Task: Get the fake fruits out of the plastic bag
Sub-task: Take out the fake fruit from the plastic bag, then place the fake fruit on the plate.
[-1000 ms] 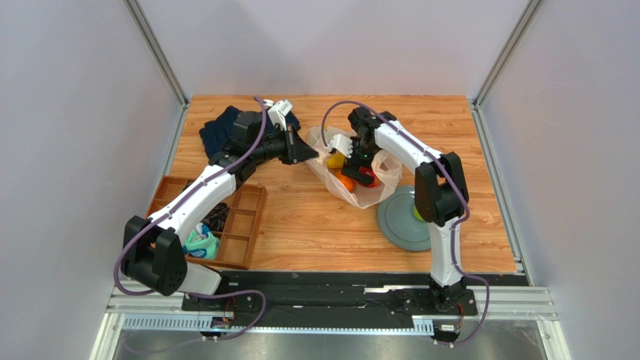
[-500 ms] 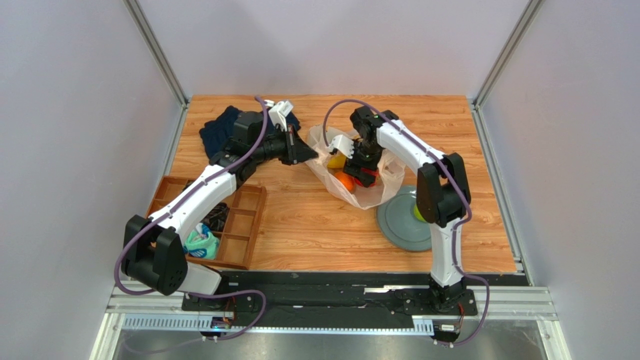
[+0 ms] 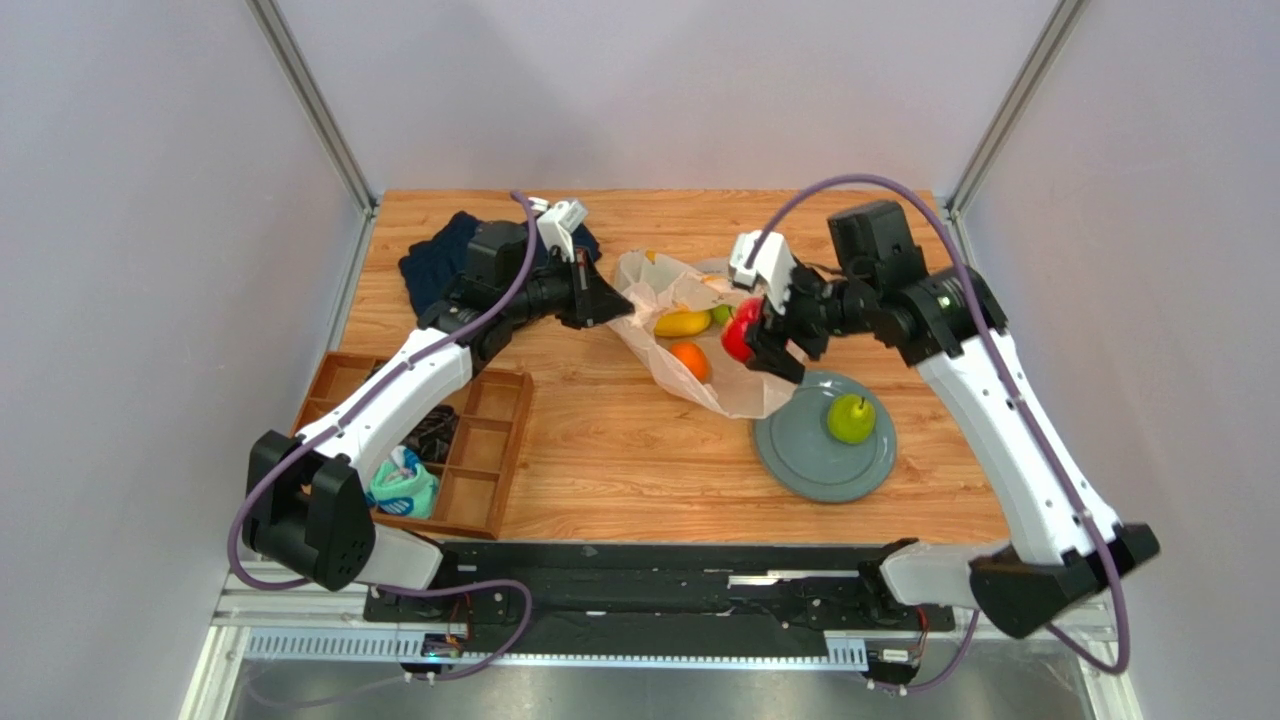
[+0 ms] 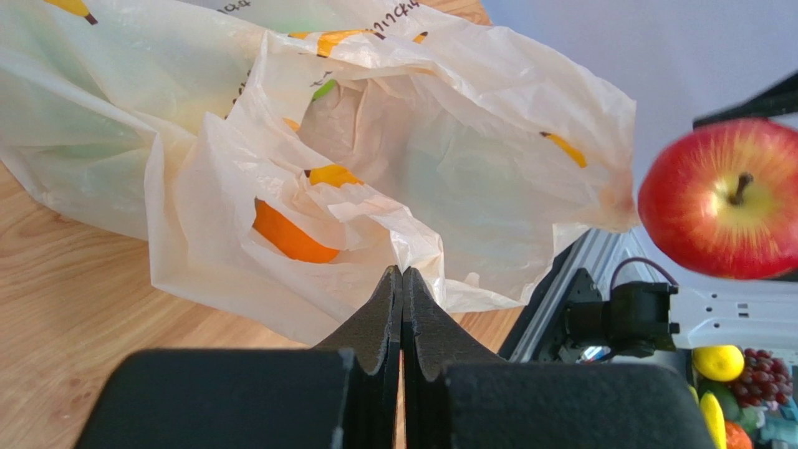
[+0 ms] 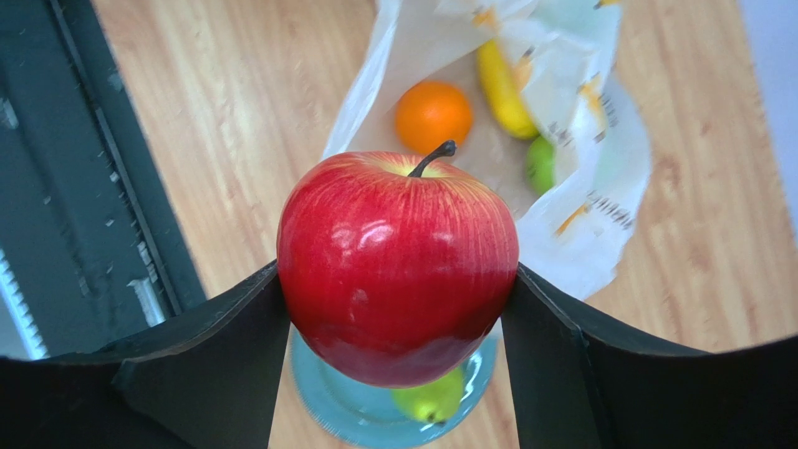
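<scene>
The plastic bag lies open mid-table, cream-white and crinkled. Inside it I see an orange, a yellow banana and a green fruit. My right gripper is shut on a red apple, held in the air over the bag's right edge. My left gripper is shut on the bag's left rim and holds it up. The left wrist view also shows the apple and, through a gap in the bag, the orange.
A grey-blue plate with a green fruit sits right of the bag. A dark navy cloth lies at the back left. A wooden compartment tray with a teal sock roll stands at the front left.
My right gripper has come up out of the bag with the red apple and moved right. The right arm has swung outward. The left gripper has stayed on the bag's rim.
</scene>
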Tool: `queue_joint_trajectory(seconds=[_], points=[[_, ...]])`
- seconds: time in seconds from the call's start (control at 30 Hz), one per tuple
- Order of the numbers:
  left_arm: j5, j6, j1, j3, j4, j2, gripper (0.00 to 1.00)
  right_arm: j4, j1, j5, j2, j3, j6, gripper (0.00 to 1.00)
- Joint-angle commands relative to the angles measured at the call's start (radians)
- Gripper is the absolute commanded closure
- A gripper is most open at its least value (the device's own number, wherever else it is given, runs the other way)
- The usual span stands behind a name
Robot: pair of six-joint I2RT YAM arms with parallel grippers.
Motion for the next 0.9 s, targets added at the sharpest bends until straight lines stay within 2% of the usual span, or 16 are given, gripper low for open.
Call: queue_joint_trajectory(seconds=[0.0, 0.17, 0.3, 0.47, 0.63, 0.77, 0.87], points=[[-0.016, 0.042, -0.004, 0.062, -0.001, -0.01, 1.0, -0.145, -0.004, 0.039, -0.13, -0.138, -0.041, 0.47], [-0.022, 0.059, -0.002, 0.07, -0.014, -0.016, 1.0, -0.278, -0.004, 0.18, -0.292, -0.388, -0.225, 0.46], [-0.023, 0.06, -0.002, 0.064, -0.011, -0.015, 1.0, -0.234, -0.004, 0.204, -0.343, -0.523, -0.287, 0.45], [-0.03, 0.08, -0.001, 0.068, -0.03, -0.027, 1.0, -0.06, -0.004, 0.245, -0.216, -0.598, -0.302, 0.45], [-0.028, 0.105, 0.009, 0.067, -0.052, -0.05, 1.0, 0.137, -0.005, 0.302, -0.022, -0.569, -0.269, 0.46], [-0.023, 0.108, 0.021, 0.048, -0.067, -0.073, 1.0, 0.201, -0.025, 0.325, 0.123, -0.522, -0.278, 0.46], [-0.02, 0.109, 0.024, 0.034, -0.066, -0.087, 1.0, 0.229, -0.058, 0.322, 0.176, -0.483, -0.278, 0.45]])
